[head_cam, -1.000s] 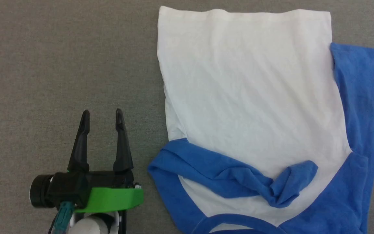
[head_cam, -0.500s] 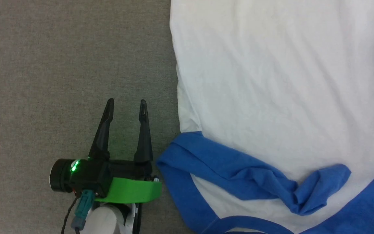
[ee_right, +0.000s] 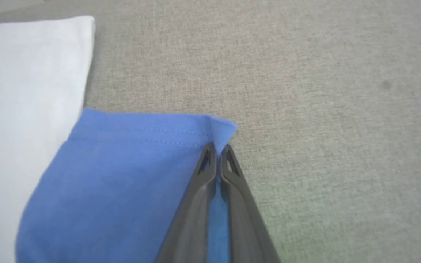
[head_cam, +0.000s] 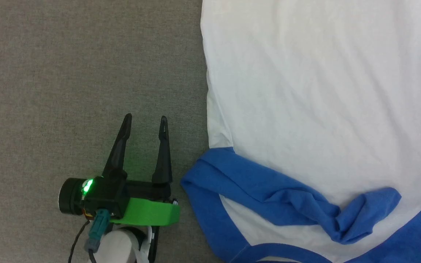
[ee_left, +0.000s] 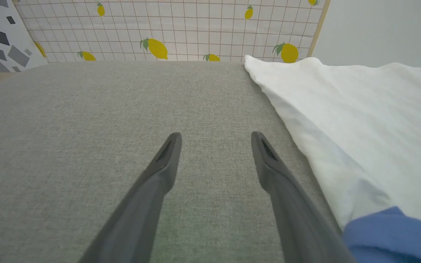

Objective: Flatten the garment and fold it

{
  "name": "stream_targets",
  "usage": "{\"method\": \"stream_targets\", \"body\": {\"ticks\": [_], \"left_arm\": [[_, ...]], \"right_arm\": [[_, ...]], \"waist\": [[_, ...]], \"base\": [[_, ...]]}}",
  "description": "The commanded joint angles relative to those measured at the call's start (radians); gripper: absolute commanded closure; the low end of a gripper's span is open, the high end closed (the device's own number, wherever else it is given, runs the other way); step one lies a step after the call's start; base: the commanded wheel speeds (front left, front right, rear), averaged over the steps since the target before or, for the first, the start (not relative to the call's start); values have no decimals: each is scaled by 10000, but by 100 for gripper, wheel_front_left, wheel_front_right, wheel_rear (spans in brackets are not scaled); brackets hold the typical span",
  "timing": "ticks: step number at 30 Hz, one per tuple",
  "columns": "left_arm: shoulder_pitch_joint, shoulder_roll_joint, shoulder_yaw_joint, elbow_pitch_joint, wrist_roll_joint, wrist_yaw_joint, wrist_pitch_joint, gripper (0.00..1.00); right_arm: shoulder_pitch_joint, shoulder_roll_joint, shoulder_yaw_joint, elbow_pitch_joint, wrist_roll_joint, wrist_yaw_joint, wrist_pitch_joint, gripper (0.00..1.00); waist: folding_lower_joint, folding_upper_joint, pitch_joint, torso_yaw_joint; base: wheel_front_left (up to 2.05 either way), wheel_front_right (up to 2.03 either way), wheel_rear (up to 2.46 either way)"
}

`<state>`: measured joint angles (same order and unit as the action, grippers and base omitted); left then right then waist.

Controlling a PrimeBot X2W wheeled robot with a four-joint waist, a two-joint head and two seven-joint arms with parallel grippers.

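The left claw (head_cam: 145, 117) is hovering spread and empty at lower left of the head view, over the grey surface (head_cam: 68, 73). The garment (head_cam: 305, 91) is lying just right of it, with its rumpled blue sleeve (head_cam: 269, 190) running rightward along the frame's bottom, nearest this claw. The right claw (ee_right: 218, 146) is pinching a blue cuff (ee_right: 141, 131) at its corner.

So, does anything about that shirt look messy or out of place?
Yes. One blue sleeve lies twisted and bunched across the white body of the shirt, near the collar, instead of lying flat. The right gripper is pinched shut on a blue cuff. The left gripper is open beside the shirt.
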<state>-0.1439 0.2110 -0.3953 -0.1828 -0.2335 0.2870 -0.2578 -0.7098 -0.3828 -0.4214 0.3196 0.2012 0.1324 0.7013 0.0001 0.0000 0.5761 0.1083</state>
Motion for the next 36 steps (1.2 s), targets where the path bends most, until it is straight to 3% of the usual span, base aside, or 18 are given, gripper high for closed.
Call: {"method": "stream_targets", "body": {"ticks": [1, 7, 19, 23, 28, 36], "left_arm": [[-54, -20, 72, 71, -72, -60, -39, 0], [276, 83, 271, 377, -296, -138, -39, 0], [1170, 458, 604, 409, -730, -111, 24, 0], [1463, 539, 681, 348, -846, -61, 65, 0], [1712, 561, 696, 270, -960, -24, 85, 0], [1834, 509, 622, 267, -1084, -23, 90, 0]], "right_arm": [[180, 5, -178, 113, -63, -17, -234, 100], [625, -140, -1144, -413, 71, -17, -1113, 100], [2966, -252, -3755, -1459, 501, -17, -1253, 100], [3461, -228, -4106, -1799, 578, -17, -1342, 100], [3719, -119, -3583, -2721, 1169, -17, -1184, 100], [3759, 460, -1107, -5017, 2499, -17, -151, 100]], "waist": [[-1, 0, -555, -269], [-1, 0, -1583, -602], [-1, 0, -3117, -1105], [-1, 0, -3491, -1179], [-1, 0, -3884, -1184], [-1, 0, -4248, -1064]], "base": [[0, 0, 0], [0, 0, 0], [0, 0, 0], [0, 0, 0], [0, 0, 0], [0, 0, 0]]}}
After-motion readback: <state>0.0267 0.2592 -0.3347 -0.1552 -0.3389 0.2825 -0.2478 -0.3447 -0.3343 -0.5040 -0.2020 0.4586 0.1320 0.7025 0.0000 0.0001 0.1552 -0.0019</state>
